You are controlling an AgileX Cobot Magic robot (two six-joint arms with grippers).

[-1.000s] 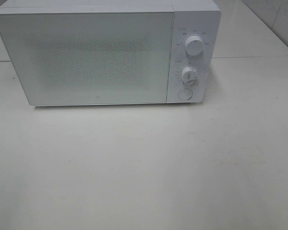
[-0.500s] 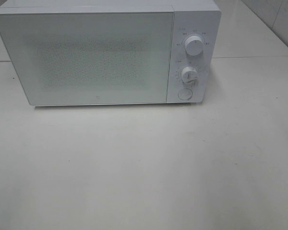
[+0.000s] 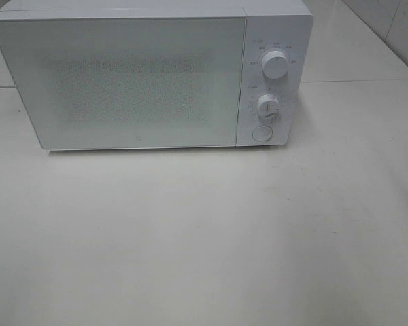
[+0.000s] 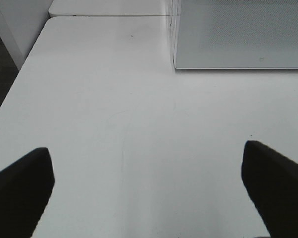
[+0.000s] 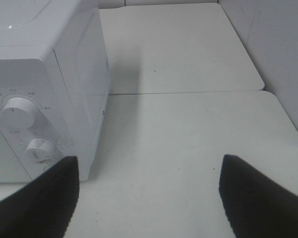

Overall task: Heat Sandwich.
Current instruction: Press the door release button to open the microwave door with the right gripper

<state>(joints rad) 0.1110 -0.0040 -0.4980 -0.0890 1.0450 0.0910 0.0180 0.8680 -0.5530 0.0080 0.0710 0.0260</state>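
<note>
both left gripper [image 4: 148, 191] and right gripper [image 5: 149, 201] gape empty; microwave [image 3: 153, 78] shut, interior seemingly hidden behind speckled door [image 3: 122, 88].

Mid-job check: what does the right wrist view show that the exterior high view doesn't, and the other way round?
Only the right wrist view: the right gripper, open with nothing between its fingers, and the microwave's side wall. Only the exterior high view: the microwave's whole door, closed. Both: the upper dial, the lower dial and the white table. Neither shows the sandwich.
</note>
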